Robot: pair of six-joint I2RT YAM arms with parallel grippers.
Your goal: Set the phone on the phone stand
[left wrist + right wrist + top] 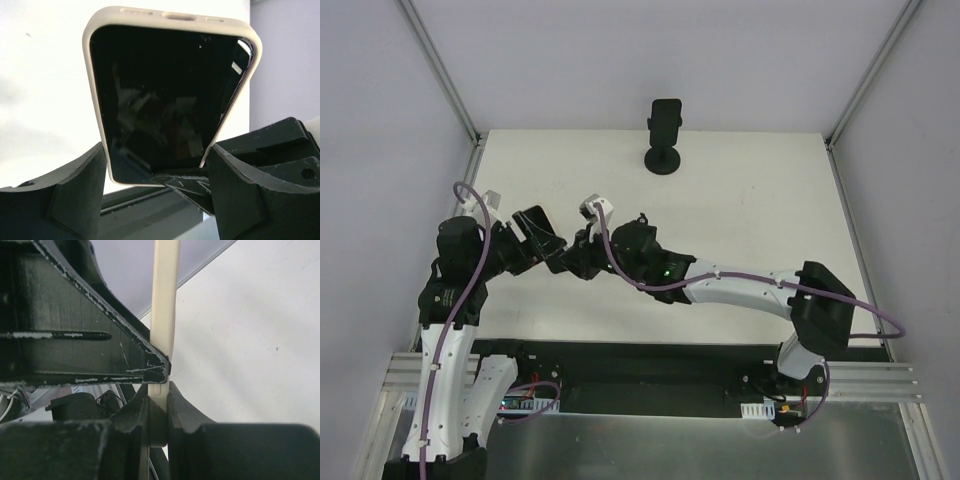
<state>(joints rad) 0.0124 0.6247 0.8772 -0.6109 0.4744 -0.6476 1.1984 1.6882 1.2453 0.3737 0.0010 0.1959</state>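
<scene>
The phone [165, 90] has a dark screen and a cream case. In the left wrist view it stands between the fingertips of my left gripper [155, 150], its long edges touching both. In the right wrist view it is seen edge-on [165, 300], and my right gripper [158, 400] is shut on its two faces at the lower end. Both grippers meet above the table's left middle, left [545, 245] and right [578, 258]; the phone is partly hidden between them there. The black phone stand [665, 135] stands empty at the far middle of the table.
The white table [750, 200] is walled by grey panels at the back and both sides. The right arm [740, 290] stretches across the near middle. A dark tray with cables [620, 375] lies along the near edge.
</scene>
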